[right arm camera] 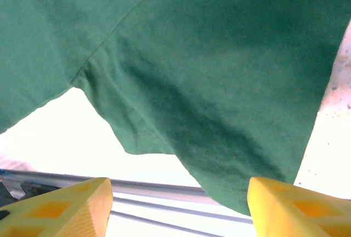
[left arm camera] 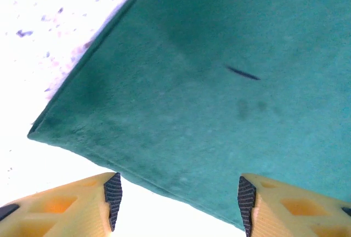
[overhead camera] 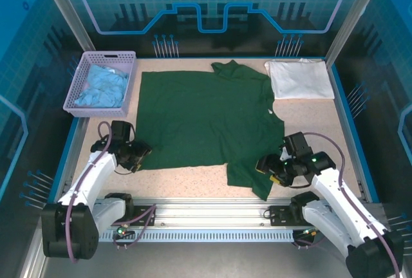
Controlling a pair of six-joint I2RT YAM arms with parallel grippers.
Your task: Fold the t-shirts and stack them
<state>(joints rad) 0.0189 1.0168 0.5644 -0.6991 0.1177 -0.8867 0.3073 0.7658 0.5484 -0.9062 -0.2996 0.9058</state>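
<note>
From above, the green t-shirt (overhead camera: 206, 120) lies spread flat across the middle of the speckled surface (overhead camera: 193, 178). Its small white label (overhead camera: 269, 111) is on the right side, with 1 sleeve toward the far edge and 1 toward the near edge. The white t-shirt (overhead camera: 299, 78) lies folded in the far right corner, close to the green one, though whether they touch is hard to say. A lilac basket (overhead camera: 80, 88) at the far left holds crumpled light blue cloth (overhead camera: 103, 88). The left arm (overhead camera: 90, 175) reaches to the shirt's near left corner, and the right arm (overhead camera: 331, 185) reaches to the near sleeve. A metal rail (overhead camera: 212, 210) runs along the near edge.

At the left wrist, the 2 yellow fingers (left arm camera: 66, 204) stand apart. The left jaws are released and grip nothing. The green hem corner lies flat on the pale surface just ahead of them, and its edge runs down into the gap.

At the right wrist, the fingers (right arm camera: 60, 207) are also spread (wider than the left pair looks). The right jaws are released, and the lower edge of the green sleeve reaches down between them above the rail.
</note>
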